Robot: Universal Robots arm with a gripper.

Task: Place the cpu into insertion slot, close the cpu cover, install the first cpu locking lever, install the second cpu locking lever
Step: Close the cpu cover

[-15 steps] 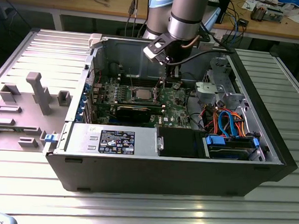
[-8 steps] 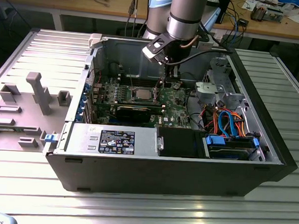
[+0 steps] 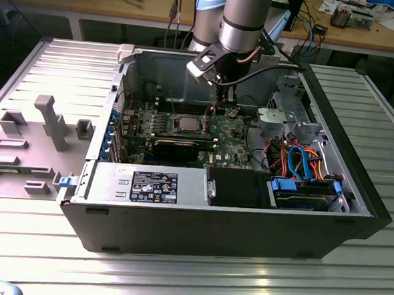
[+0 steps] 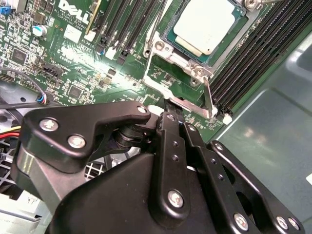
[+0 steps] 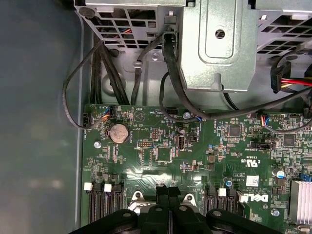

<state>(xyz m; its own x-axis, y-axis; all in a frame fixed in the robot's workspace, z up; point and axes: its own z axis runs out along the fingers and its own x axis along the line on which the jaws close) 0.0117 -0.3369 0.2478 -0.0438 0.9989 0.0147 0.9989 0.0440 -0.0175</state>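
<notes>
While open computer case (image 3: 212, 232) fills middle of exterior view, claw (image 3: 216, 108) hangs over green board (image 3: 234, 146), just above frame centre. Fingers (image 5: 163, 197) closed together, tips at edge of cover (image 4: 208, 97). Cover raised, not yet shut. Chip (image 4: 204, 24) already seated in socket (image 4: 167, 39). Both levers judged outstanding.

You have open room above the cpu (image 3: 187, 124); memory slots (image 4: 253, 53) flank it, the graphics card (image 3: 177, 148) stands just beside, and the drive cage (image 3: 289, 116) crowds the exterior view's right.
</notes>
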